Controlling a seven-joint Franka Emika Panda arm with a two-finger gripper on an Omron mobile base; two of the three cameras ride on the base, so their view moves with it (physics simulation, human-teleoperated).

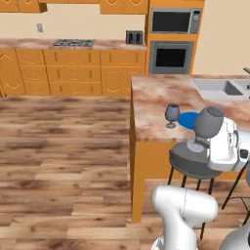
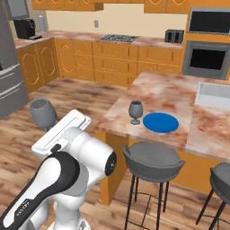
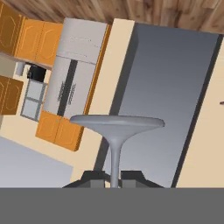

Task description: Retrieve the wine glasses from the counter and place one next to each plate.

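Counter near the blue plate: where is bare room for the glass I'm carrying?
The counter is bare behind the blue plate, up to the sink, and on its right. Its left is crowded: a wine glass stands there, near the counter corner. The gripper holds the second glass by its stem.

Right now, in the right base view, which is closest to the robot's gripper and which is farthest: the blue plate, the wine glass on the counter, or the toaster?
From the gripper, shut on its own glass:
1. Wine glass on the counter, at the counter's near edge.
2. Blue plate, just beyond that glass.
3. Toaster, on the back wall's counter.
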